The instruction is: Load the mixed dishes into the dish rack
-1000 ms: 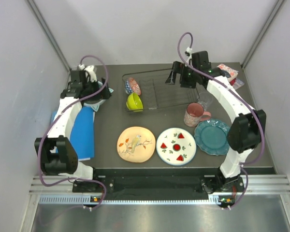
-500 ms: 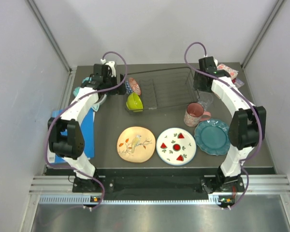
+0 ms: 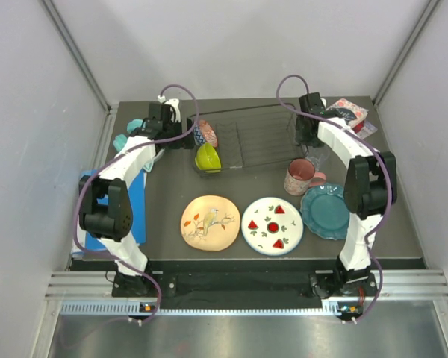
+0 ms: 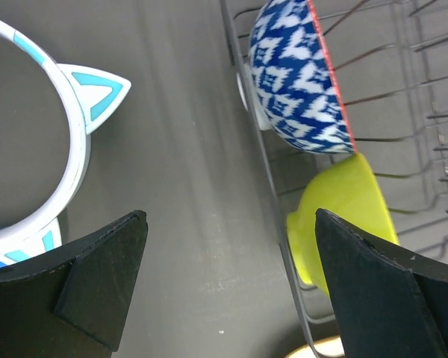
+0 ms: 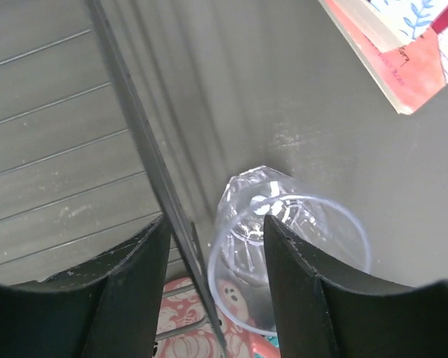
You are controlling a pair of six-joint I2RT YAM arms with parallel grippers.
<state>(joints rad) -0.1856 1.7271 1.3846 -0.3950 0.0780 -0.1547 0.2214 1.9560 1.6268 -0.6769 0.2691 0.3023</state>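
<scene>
The left gripper [image 4: 230, 224] is hanging wide open and the right gripper is half closed — one at each end of the dish rack [image 3: 254, 138].

Dark table [image 3: 168, 195] — pale walls [image 3: 231, 45], metal rail [image 3: 231, 286] front.

Headphones [image 4: 95, 86] (cat-eared), blue folder [image 3: 134, 209], floral books [image 5: 411, 45], clear cup [image 5: 261, 216].
</scene>
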